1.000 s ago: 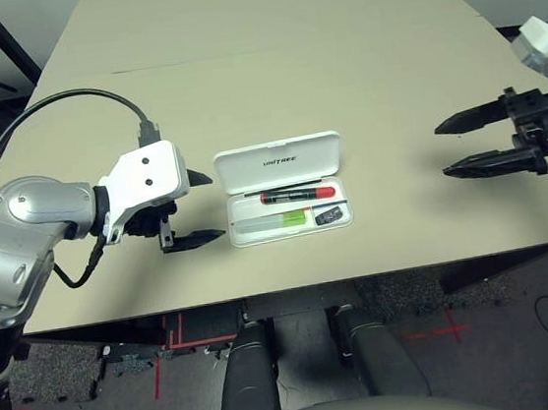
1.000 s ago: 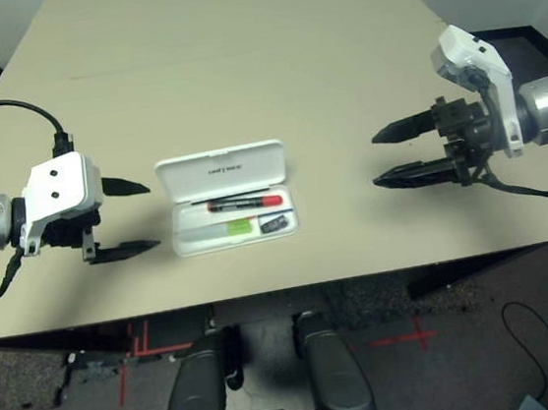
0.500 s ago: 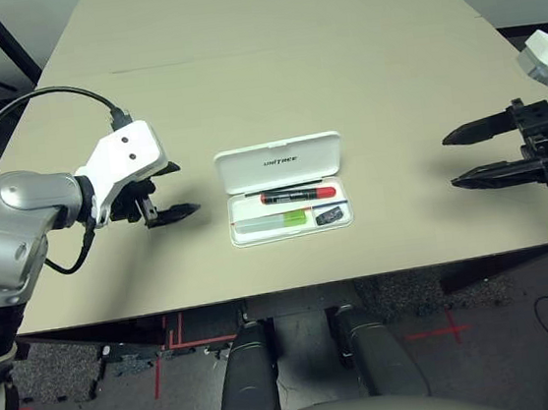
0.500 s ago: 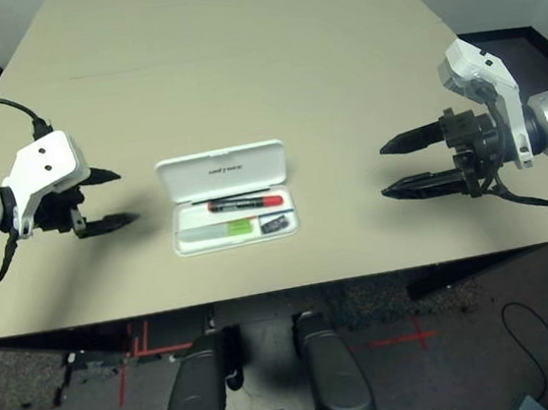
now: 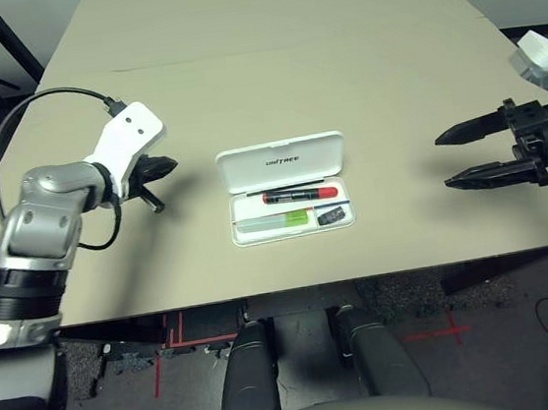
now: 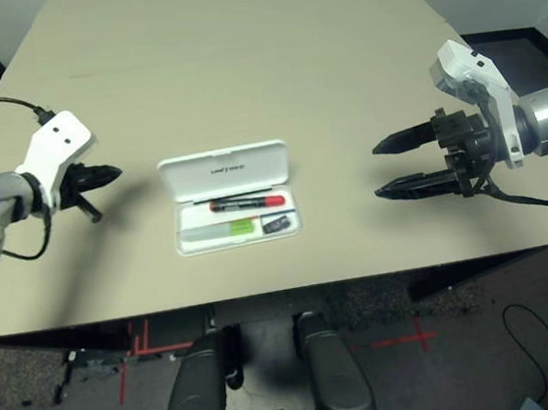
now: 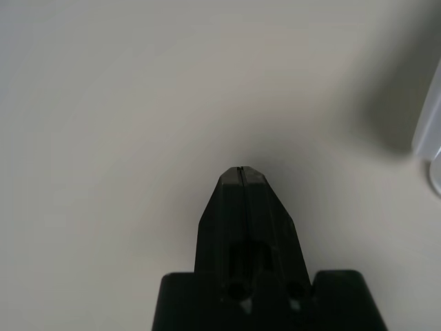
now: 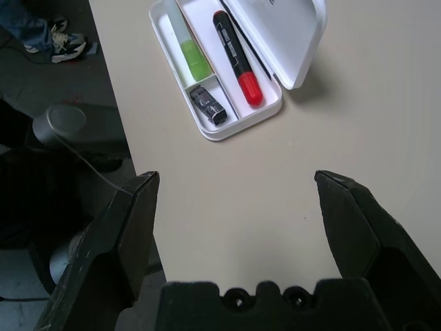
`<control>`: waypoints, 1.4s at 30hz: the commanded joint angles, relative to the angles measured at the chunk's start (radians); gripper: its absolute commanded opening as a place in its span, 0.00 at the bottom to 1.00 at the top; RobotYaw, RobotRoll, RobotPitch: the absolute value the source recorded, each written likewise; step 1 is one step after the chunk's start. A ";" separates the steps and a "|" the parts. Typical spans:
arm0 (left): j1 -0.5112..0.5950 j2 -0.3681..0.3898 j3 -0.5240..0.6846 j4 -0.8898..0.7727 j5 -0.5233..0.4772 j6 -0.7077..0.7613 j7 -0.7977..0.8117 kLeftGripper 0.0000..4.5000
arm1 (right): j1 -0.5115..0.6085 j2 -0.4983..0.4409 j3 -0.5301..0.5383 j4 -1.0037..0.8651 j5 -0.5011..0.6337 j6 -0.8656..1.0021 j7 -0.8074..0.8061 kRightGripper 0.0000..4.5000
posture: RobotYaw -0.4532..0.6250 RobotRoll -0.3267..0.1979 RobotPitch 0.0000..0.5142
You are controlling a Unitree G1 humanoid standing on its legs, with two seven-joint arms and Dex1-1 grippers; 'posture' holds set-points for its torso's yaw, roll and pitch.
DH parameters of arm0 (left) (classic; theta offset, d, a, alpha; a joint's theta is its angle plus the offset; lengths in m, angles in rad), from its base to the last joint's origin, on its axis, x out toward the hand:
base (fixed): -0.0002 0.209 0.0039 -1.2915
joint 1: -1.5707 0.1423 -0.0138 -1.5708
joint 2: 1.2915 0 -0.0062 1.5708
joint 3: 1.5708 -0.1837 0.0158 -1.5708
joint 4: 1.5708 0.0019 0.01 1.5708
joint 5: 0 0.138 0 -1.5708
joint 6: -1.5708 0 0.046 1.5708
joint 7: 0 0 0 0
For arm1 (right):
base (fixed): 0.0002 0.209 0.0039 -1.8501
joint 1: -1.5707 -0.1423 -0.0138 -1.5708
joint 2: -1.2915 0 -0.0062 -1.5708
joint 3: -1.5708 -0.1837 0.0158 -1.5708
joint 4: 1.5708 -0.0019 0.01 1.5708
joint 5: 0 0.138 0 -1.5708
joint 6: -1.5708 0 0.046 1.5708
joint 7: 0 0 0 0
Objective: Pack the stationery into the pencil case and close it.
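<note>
So on the far left, the robot's left gripper with two black fingers (image 7: 241,172) has its tips pressed together on nothing, over the bare tabletop. Next over, the flat white hard-plastic pencil case (image 6: 189,236) sits on the beige table (image 5: 387,242), lid (image 5: 279,165) up. Inside: a clear-and-lime-green highlighter (image 8: 196,61), a black marker with red end (image 8: 238,58), and a small dark piece, maybe a clip (image 8: 208,105). Far right, the black right gripper (image 8: 238,176) has its fingers spread wide, holding nothing.

"UNITREE" (dark letters) on lid (image 5: 323,152)
</note>
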 commanded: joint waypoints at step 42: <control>0.136 -0.056 -0.142 -0.359 -0.106 0.041 -0.266 0.01 | 0.026 0.021 0.072 -0.045 -0.011 -0.008 -0.010 1.00 | 0.37 0.62 0.41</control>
